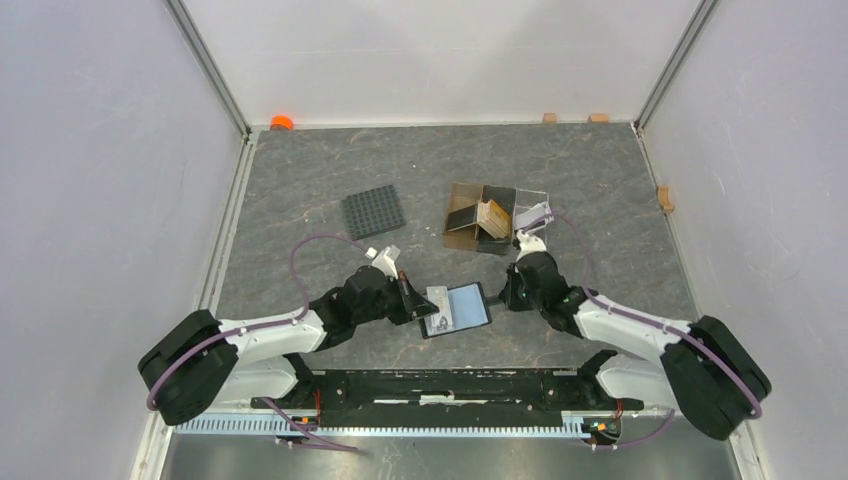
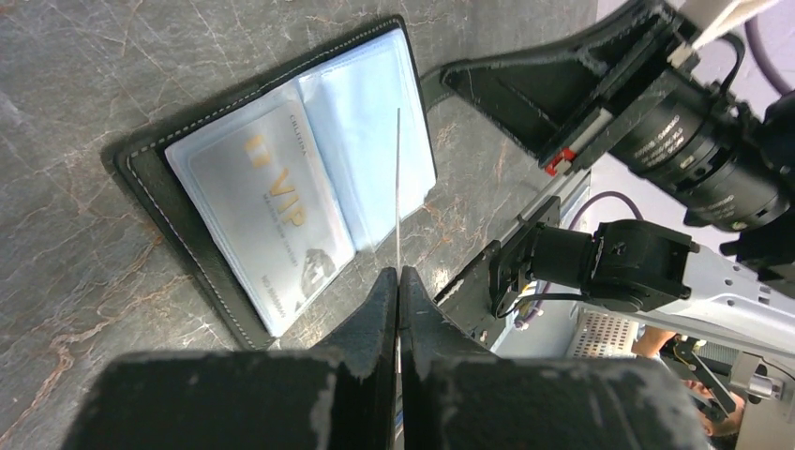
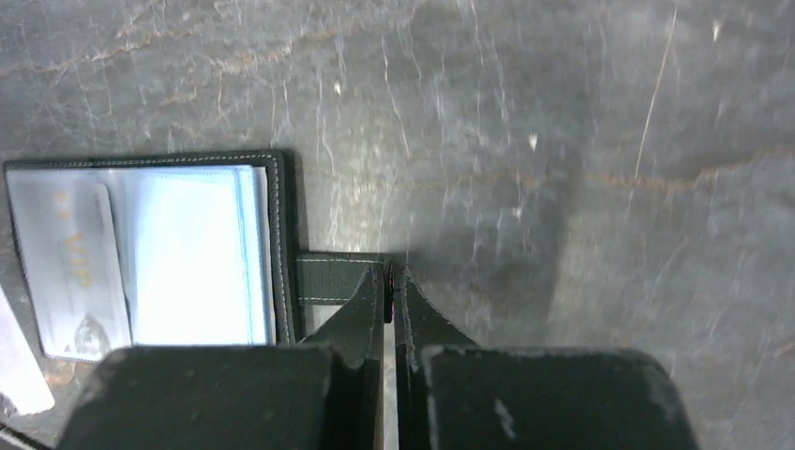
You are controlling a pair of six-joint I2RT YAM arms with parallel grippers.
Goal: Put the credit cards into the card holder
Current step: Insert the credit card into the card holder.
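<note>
We are pinching the strap tab (image 3: 333, 279) of the open card holder (image 1: 468, 305) with the right gripper (image 3: 390, 281), which is closed on it, probably so the holder is not sliding. The left gripper (image 2: 398, 279) is clamping one credit card (image 2: 398, 169) edge-on above the left pocket. The left pocket is already keeping a VIP card (image 2: 272, 211). Tan cards (image 1: 493, 215) are standing in the black middle box, at the back just right of centre.
</note>
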